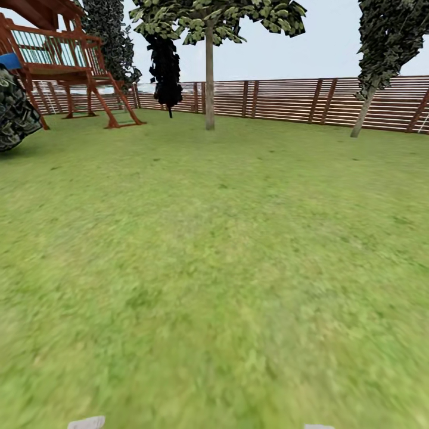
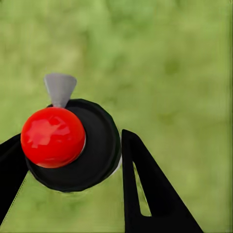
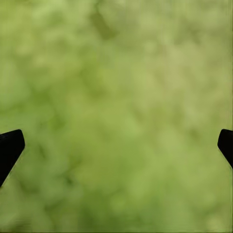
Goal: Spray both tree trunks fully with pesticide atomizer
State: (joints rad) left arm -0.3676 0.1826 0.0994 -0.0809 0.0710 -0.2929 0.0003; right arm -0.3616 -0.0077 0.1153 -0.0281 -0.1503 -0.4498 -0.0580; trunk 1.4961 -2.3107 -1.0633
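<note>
The left gripper (image 2: pixel 73 160) is clamped on the atomizer (image 2: pixel 73 143): its black fingers (image 2: pixel 145 189) press either side of the black body, with the red cap and grey nozzle facing the wrist camera and lawn (image 2: pixel 170 58) behind. So the pickup looks done, and the step in hand is travel toward the trees. The right gripper (image 3: pixel 116 145) holds nothing, its fingertips (image 3: pixel 9 145) wide apart over grass.

From the head view, 2 trunks stand far off by the fence (image 1: pixel 286 98): 1 upright trunk (image 1: pixel 210 83) near centre and 1 leaning trunk (image 1: pixel 361 116) to the right. A wooden play frame (image 1: pixel 71 65) sits at the far left. No white specks show on either trunk, so spraying seems not yet begun.

The next move calls for driving across the lawn to the nearer trunk, then raising the left arm so the nozzle faces the bark.
</note>
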